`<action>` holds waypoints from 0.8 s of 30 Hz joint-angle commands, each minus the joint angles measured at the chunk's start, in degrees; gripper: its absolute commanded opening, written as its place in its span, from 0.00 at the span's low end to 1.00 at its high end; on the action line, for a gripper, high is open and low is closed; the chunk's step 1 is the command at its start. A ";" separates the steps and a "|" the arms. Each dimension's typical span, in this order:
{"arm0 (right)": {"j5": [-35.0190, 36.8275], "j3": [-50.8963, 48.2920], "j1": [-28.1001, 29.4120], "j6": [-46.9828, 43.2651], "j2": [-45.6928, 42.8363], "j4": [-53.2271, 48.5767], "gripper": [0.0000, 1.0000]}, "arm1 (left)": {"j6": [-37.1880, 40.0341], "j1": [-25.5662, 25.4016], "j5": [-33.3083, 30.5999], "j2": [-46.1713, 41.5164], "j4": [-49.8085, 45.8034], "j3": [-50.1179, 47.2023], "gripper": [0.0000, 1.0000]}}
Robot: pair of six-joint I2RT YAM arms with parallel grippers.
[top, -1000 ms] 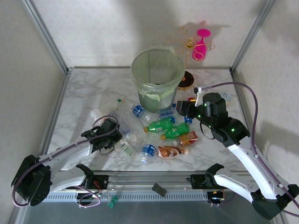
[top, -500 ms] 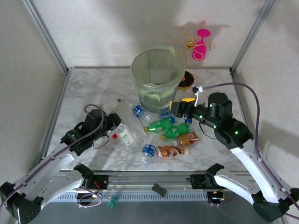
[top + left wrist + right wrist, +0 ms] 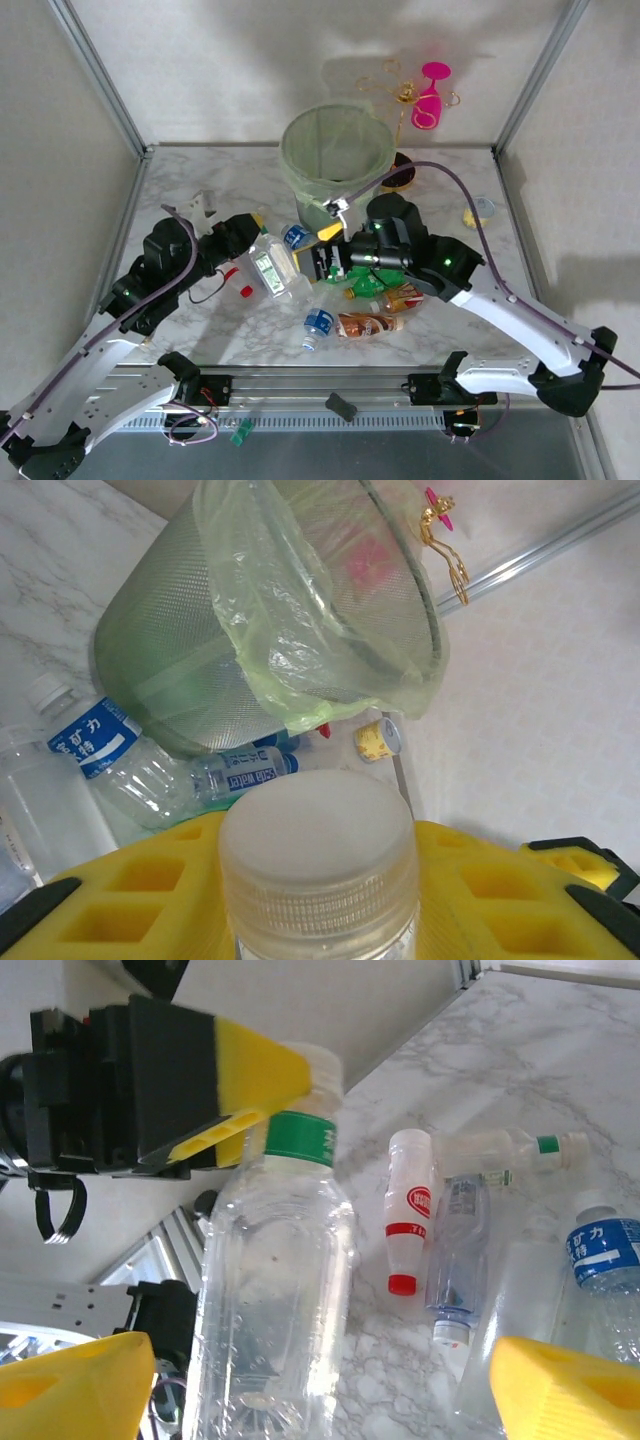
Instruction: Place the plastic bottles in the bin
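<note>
Left fingers (image 3: pixel 250 1070) are clamped on the neck of a clear bottle (image 3: pixel 270 1280), just under its cap (image 3: pixel 318 840). The bottle appears lifted off the desk (image 3: pixel 455 185), its body pointing toward the right arm. Right fingers (image 3: pixel 70 1380) are spread wide, one on either side of the bottle body, not touching it. The bin (image 3: pixel 335 160) stands just behind both arms. More bottles (image 3: pixel 140 770) lie against its foot.

Risks, as judged:
- The hold is at the neck only, so a nudge from the right fingers could swing the bottle or pull it loose.
- If the right fingers close before the left ones let go, the two arms pull against each other. The thin wall may buckle and squirt out.
- The arms are crowded together, so a move toward the bin by either one could clip the other.
- The bin looks light, and a knock on its rim could shove or tip it.
- A dropped bottle would land among the loose ones and scatter them.
</note>
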 commanded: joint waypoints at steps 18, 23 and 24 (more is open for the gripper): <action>-2.63 3.75 5.25 0.32 8.94 1.77 0.86 | 2.46 -0.09 4.76 -0.96 2.64 2.76 0.32; -3.24 2.88 5.17 1.49 8.75 3.17 0.70 | 2.05 -0.08 5.32 -1.55 3.65 2.27 0.32; -2.87 2.73 5.24 1.57 8.59 3.35 0.69 | 1.95 -0.08 5.43 -1.64 3.81 2.28 0.32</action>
